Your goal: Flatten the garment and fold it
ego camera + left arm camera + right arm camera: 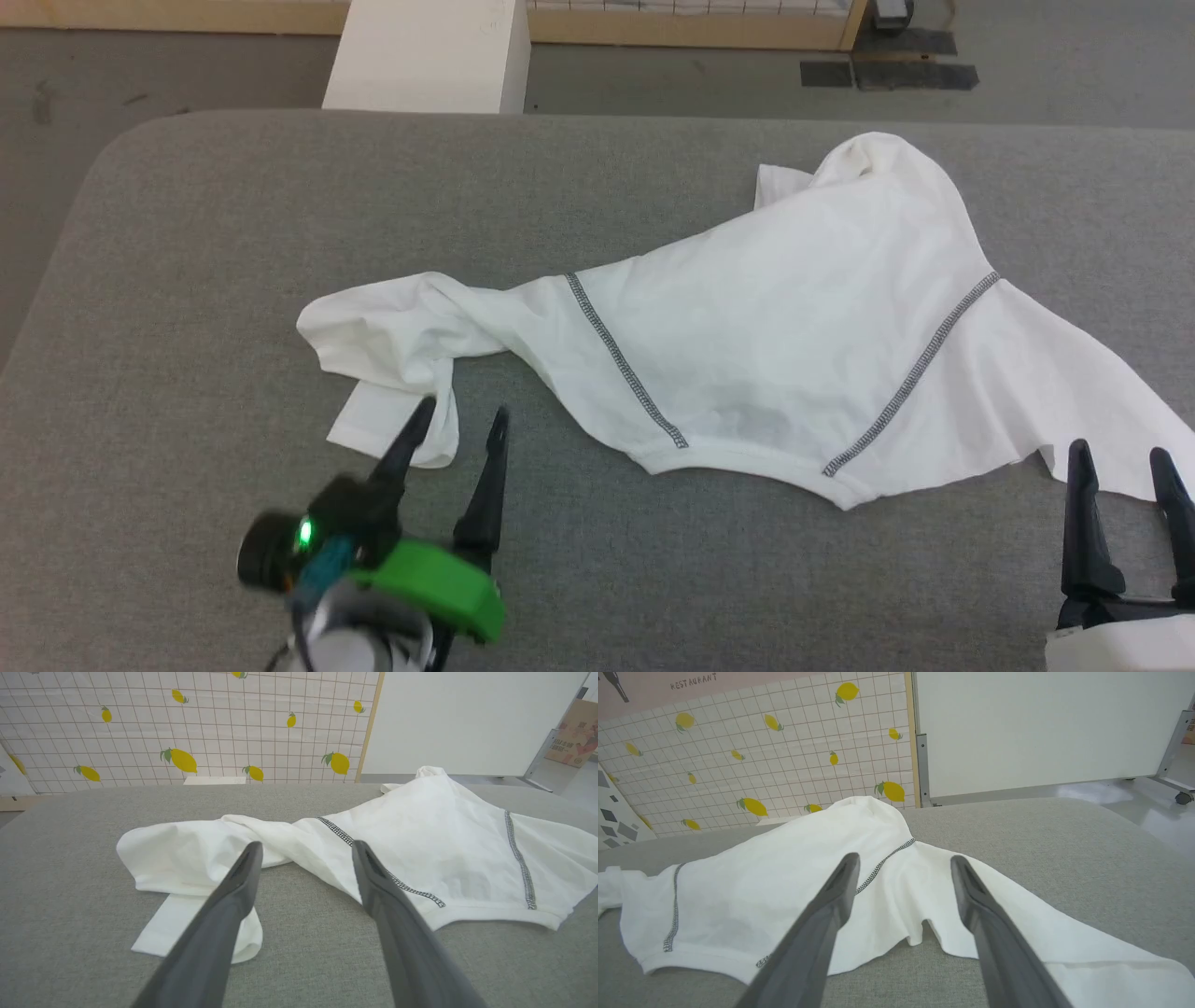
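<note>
Garment white, rumpled, grey zigzag seams

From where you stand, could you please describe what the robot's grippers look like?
The left gripper has two long, dark, tapered fingers on a bright green housing beside a black part with a green light. The right gripper has matching fingers above a white casing.

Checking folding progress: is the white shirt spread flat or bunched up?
Bunched, not flat. The garment lies rumpled on the grey surface; one sleeve is twisted and doubled over itself.
</note>
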Tool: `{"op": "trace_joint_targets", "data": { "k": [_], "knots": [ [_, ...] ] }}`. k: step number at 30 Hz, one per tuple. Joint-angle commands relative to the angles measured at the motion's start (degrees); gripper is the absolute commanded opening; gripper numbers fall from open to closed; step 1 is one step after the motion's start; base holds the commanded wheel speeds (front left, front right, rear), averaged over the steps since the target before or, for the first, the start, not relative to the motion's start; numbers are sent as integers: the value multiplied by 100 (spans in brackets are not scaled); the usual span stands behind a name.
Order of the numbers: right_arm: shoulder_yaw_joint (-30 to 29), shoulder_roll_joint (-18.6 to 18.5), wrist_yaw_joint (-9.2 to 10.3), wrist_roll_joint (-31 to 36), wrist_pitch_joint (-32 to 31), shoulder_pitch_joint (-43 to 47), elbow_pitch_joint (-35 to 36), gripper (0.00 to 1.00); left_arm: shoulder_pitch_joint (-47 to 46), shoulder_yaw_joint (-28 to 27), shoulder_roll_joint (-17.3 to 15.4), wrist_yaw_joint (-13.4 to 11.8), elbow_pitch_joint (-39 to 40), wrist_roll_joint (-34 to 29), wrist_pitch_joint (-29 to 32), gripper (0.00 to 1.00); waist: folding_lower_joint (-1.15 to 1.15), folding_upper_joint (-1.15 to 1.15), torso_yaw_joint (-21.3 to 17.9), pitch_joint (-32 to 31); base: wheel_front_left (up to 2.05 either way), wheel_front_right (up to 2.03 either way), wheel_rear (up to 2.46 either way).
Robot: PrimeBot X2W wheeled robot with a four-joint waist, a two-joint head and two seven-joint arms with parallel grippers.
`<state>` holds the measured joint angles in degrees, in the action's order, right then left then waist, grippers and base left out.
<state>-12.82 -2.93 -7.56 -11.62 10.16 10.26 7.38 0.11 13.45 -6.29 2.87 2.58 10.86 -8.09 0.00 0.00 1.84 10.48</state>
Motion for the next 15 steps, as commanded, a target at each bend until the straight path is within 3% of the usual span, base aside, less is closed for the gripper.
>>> {"op": "trace_joint_targets", "data": {
  "k": [1, 3, 7, 15],
  "knots": [
    [3, 4, 8, 33, 1, -117, 47, 100, -343, 56, -90, 78, -27, -102, 258, 100, 0, 0, 6, 87, 0, 0, 0],
    [50, 4, 8, 43, -39, -168, 109, 100, -924, 220, -196, 218, -200, -67, 1008, 100, 0, 0, -16, 259, 0, 0, 0],
    [125, 4, 8, 25, -48, -260, 126, 100, -1540, 411, -171, 316, -473, 122, 1881, 100, 0, 0, -68, 479, 0, 0, 0],
    [190, 5, 8, -4, -31, -442, 128, 100, -2195, 560, -138, 345, -1239, 295, 2776, 100, 0, 0, -202, 840, 0, 0, 0]
  ]
}}
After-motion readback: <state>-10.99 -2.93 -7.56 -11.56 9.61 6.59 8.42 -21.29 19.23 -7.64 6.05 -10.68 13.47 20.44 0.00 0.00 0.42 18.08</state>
